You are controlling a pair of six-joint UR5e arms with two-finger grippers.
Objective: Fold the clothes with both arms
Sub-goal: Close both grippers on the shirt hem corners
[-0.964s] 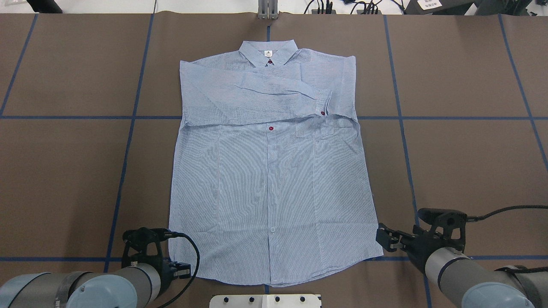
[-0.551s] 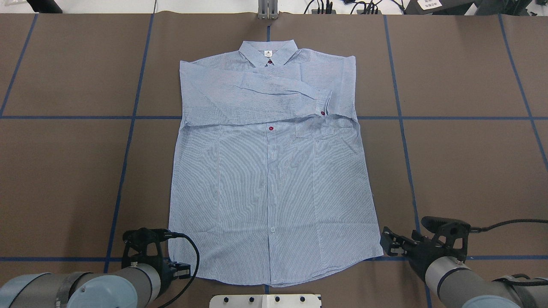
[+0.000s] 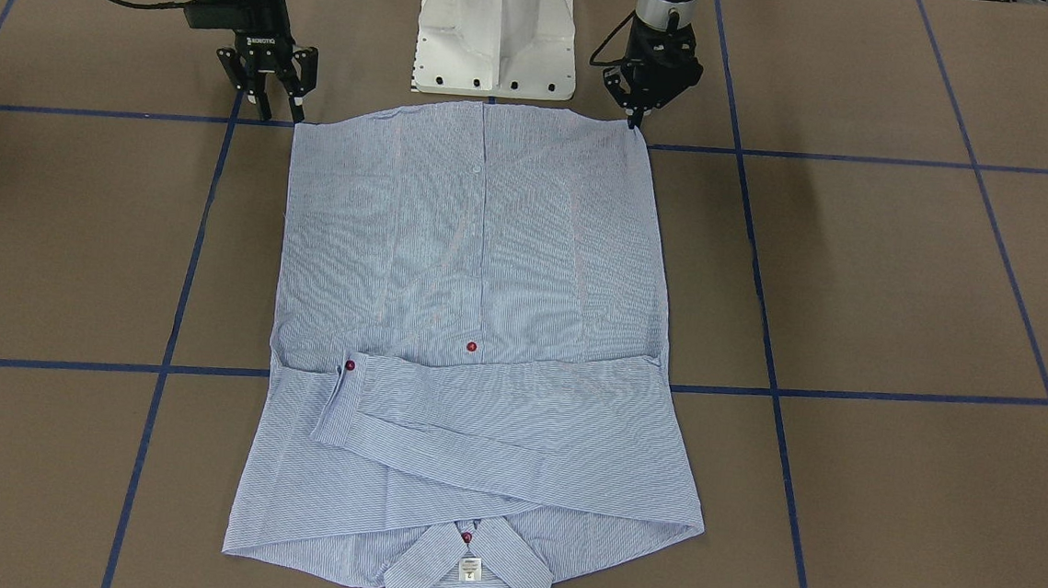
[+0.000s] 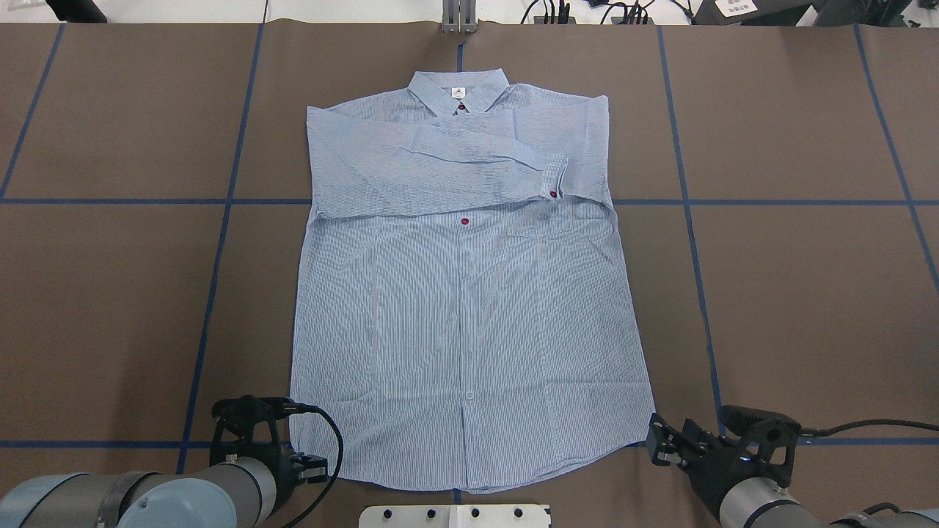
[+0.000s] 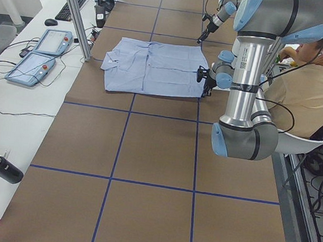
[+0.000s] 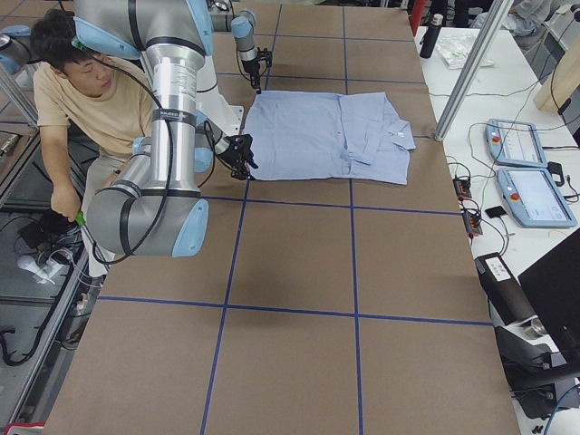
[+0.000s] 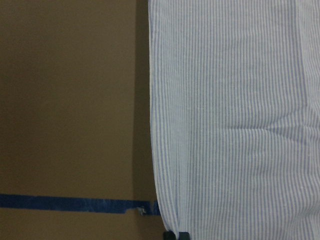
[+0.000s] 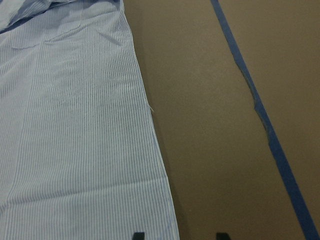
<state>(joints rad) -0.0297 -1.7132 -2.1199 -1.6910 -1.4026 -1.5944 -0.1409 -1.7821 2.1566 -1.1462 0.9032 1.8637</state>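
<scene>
The light-blue striped shirt lies flat, front up, on the brown table, with its collar at the far side and both sleeves folded across the chest. My left gripper sits at the near-left hem corner. Its fingertips are pressed together on the shirt's edge. My right gripper stands open at the near-right hem corner. In the right wrist view the shirt's corner reaches in between the spread fingertips. Both arms show in the side views.
The white pedestal base stands just behind the hem. Blue tape lines cross the table. A seated person is behind the robot. Teach pendants and a metal post are at the far edge.
My right gripper has drawn back toward the robot and now sits at the shirt's near-right hem corner. The left gripper and the shirt have stayed put.
</scene>
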